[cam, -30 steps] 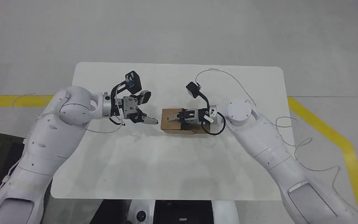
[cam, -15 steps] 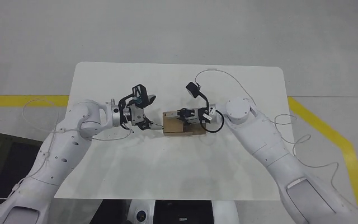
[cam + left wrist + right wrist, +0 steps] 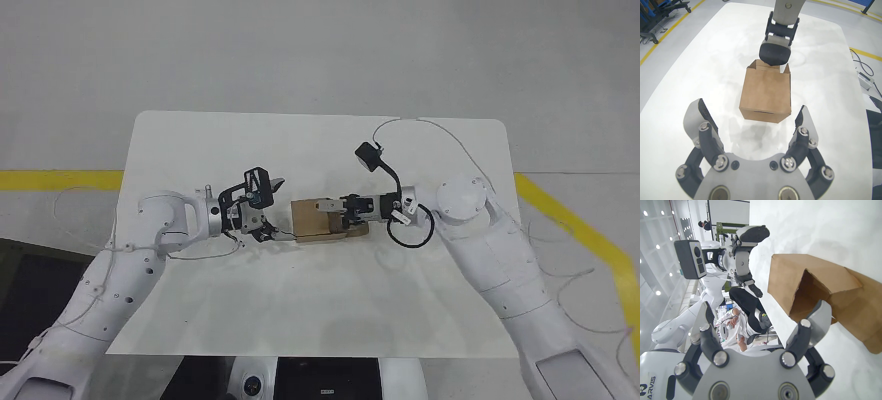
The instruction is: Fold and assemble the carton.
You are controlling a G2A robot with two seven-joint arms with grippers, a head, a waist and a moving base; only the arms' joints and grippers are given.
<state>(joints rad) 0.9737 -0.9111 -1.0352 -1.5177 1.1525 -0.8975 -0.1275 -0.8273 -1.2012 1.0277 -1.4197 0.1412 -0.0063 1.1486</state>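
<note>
Nearer now, your spread left gripper (image 3: 751, 106) faces the light, crushable carton (image 3: 766, 92), right gripper (image 3: 764, 305) spread opposite; pinch creased edges.

Carton (image 3: 765, 94): matt brown cardbd; table (image 3: 696, 75): smooth white, semi-gloss.

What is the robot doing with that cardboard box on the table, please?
It is working on a brown cardboard carton that rests on the white table. The right gripper is open at the carton's open end, where the flaps are unfolded, with one finger at the mouth. The left gripper, also open, faces the closed end without touching it. Neither gripper holds the carton, and the open end is not yet folded shut.
</note>
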